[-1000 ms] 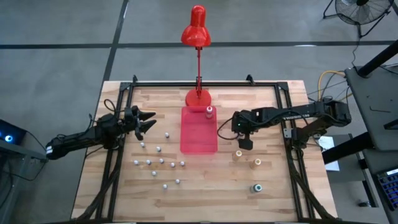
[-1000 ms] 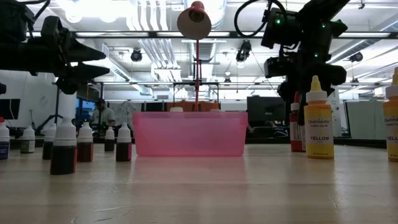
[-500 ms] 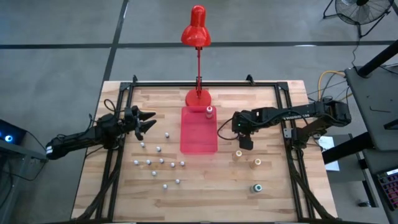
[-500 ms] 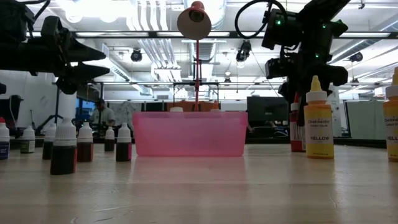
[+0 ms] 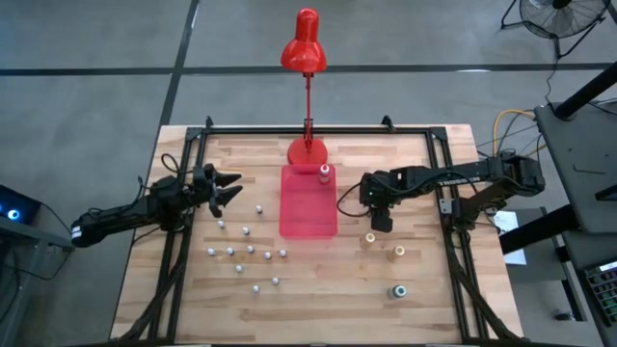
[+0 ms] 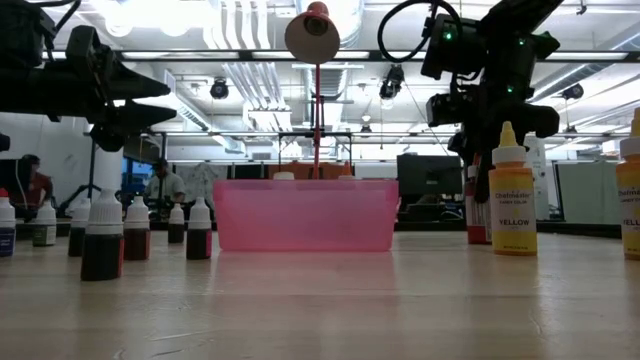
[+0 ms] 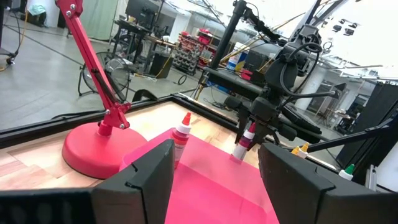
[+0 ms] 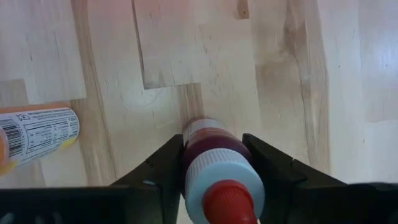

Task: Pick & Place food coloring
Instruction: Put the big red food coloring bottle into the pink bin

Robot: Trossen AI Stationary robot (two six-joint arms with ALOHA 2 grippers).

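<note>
A food coloring bottle with dark red liquid and a red tip stands upright on the wood just right of the flat red tray. My right gripper hangs over it, pointing steeply down, shut on it. In the low view this bottle shows behind the yellow one. A pink-capped bottle stands in the tray's far right corner. Several small whitish-capped bottles stand left of the tray. My left gripper waits open and level above the table's left side. My right gripper pinches the red-tipped bottle's body just below its white collar, one finger on each side. The fingers come from above, slanting steeply down. The bottle stands upright with its base on the table.
Two orange- and yellow-capped bottles stand just nearer than my right gripper, and a teal-capped one near the front right. The red desk lamp's base sits behind the tray. A black frame borders the table.
My right gripper's fingers have come together on the red-tipped bottle while the arm kept its place. The bottle has stayed standing where it was.
</note>
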